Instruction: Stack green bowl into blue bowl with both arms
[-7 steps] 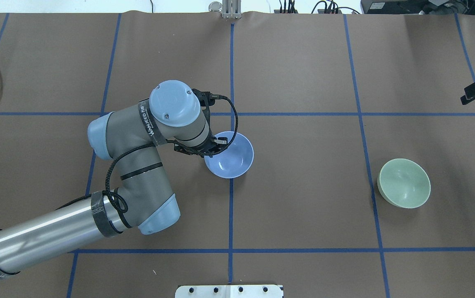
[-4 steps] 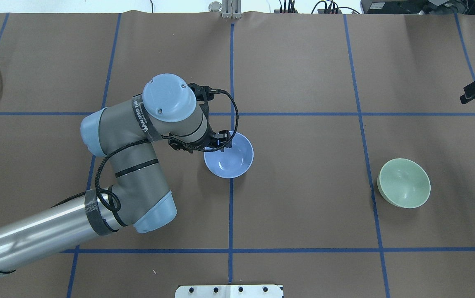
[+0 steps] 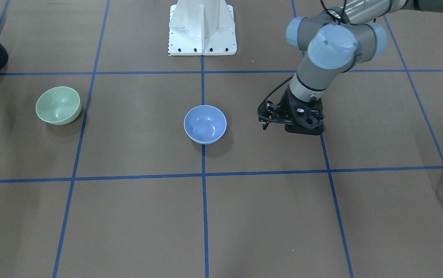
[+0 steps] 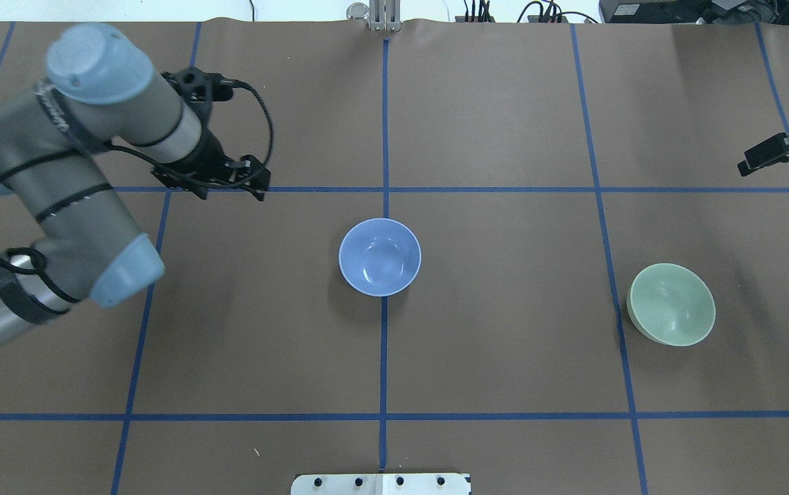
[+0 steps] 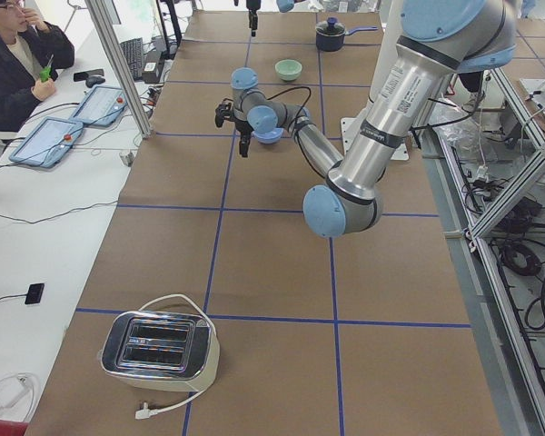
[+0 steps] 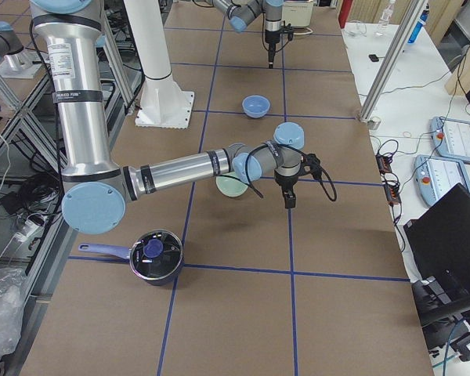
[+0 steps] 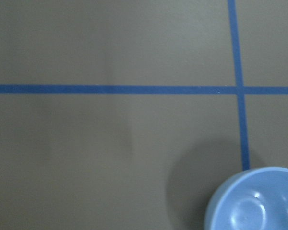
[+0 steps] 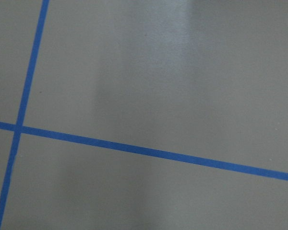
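Note:
The blue bowl [image 4: 380, 257] stands upright and empty at the middle of the table, on a blue tape line. It also shows in the front view [image 3: 205, 124] and at the lower right of the left wrist view [image 7: 257, 201]. The green bowl [image 4: 671, 304] stands upright and empty on the right side [image 3: 58, 105], far from the blue bowl. My left gripper [image 4: 260, 187] hangs over bare table well left of the blue bowl, empty, with its jaws apart [image 3: 264, 121]. My right gripper [image 4: 746, 167] shows only partly at the right edge, above bare table beyond the green bowl. I cannot tell whether it is open or shut.
The white pedestal [image 3: 202, 27] stands at the robot's side of the table. A dark pot [image 6: 155, 254] sits at the right end and a toaster [image 5: 159, 350] with a white cable at the left end. A person sits at a side desk.
My left gripper has left the blue bowl's rim and swung far to the left and back. The blue bowl has not moved. The right gripper has shifted slightly inward.

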{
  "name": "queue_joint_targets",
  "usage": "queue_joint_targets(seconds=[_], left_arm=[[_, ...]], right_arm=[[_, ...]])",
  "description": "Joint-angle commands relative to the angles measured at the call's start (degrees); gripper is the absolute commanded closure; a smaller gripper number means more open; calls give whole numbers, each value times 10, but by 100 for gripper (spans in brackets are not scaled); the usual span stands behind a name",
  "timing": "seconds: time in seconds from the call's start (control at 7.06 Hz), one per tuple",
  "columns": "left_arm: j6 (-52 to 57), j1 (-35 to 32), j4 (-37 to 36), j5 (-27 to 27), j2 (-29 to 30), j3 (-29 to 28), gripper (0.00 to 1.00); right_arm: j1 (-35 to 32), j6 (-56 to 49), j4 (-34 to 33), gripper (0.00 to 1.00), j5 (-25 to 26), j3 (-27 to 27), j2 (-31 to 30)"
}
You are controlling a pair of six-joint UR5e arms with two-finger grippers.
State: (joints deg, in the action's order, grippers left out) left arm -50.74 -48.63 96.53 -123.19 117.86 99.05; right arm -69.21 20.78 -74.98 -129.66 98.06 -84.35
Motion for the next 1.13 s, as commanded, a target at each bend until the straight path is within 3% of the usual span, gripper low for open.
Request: queue_joint_targets(seconds=[0.0,0.57,0.99], left_arm=[[190,-128,0,-67,-109,4,3],[563,-316,-47,-116,-258,-16,3],[602,-335,-48,-117,-287,-15,2]], right_arm=[[24,6,20,0,-3,21,-6],[80,0,31,0,0,66,-51],[151,21,115,1,46,62,-108]])
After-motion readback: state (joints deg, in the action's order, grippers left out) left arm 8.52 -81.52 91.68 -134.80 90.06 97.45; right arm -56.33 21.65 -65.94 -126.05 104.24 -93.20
